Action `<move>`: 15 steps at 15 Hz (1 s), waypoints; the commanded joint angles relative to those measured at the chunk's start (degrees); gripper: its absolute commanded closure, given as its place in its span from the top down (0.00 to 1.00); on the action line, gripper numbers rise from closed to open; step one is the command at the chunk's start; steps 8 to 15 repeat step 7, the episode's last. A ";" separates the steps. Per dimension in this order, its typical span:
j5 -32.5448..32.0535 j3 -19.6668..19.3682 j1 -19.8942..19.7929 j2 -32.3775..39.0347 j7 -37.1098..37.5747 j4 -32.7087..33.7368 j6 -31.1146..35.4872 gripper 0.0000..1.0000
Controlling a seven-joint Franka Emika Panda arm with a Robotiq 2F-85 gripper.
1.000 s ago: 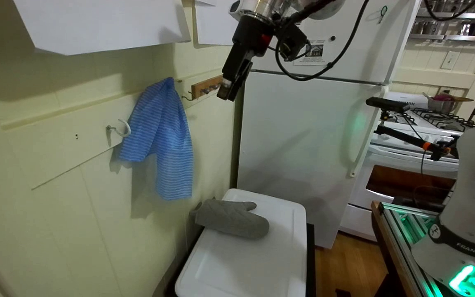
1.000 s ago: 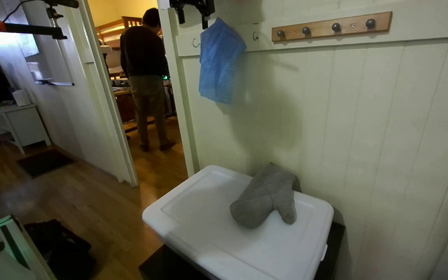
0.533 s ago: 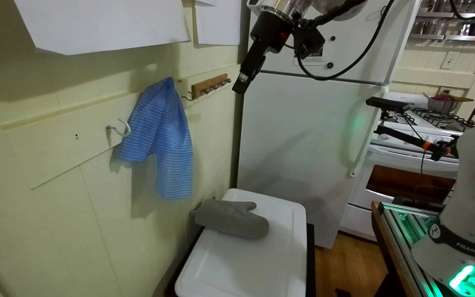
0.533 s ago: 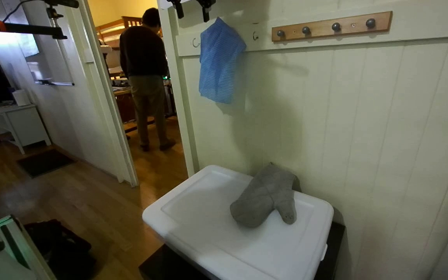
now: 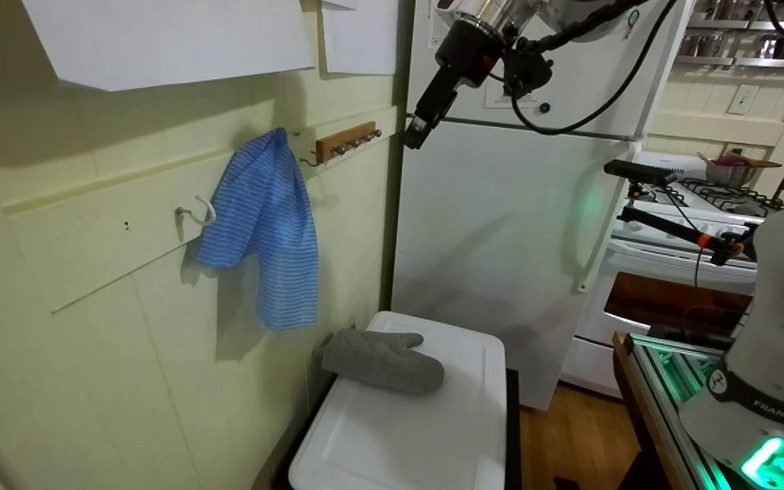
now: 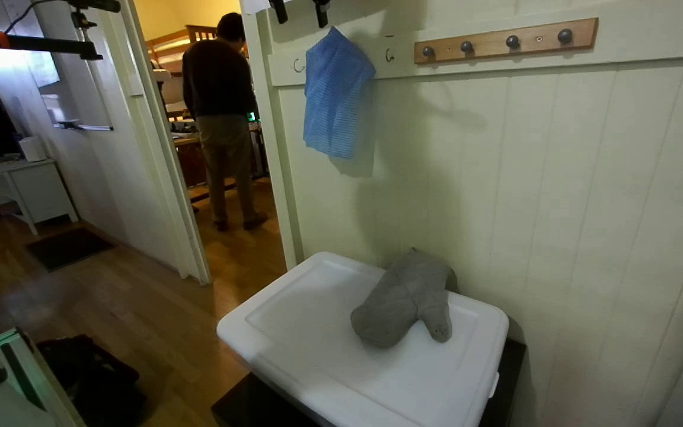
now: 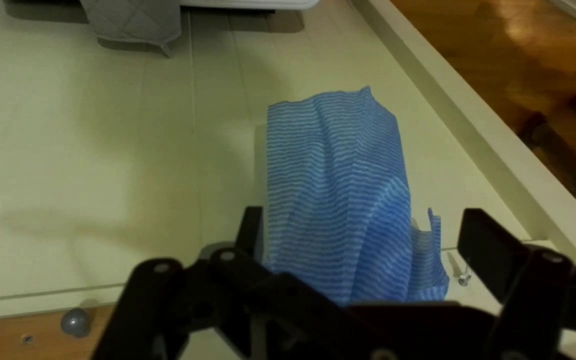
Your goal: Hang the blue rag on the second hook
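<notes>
Hovering off the wall (image 6: pixel 543 207) with the gripper (image 6: pixel 302 22) spread wide and empty, I've got the rag (image 6: pixel 335 95) ahead of it, well apart, long axis running down. Limp-looking striped blue cloth, a curved metal hook (image 5: pixel 211 212) either side; it hides the second hook, but I'd guess it's hung there, so I'd just back out.

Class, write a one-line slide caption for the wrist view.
Striped blue rag hanging beyond open, empty jaws; grey quilted mitt cut off at the top edge.
</notes>
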 commanded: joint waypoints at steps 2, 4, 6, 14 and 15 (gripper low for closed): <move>-0.63 -1.85 1.23 -0.87 0.44 -0.54 -0.07 1.00; -0.60 -1.96 1.32 -0.78 0.43 -0.39 -0.07 1.00; -0.58 -1.91 1.49 -0.60 0.41 -0.37 -0.08 1.00; -0.57 -1.91 1.55 -0.60 0.40 -0.36 -0.08 1.00; -0.57 -1.91 1.55 -0.60 0.40 -0.36 -0.08 1.00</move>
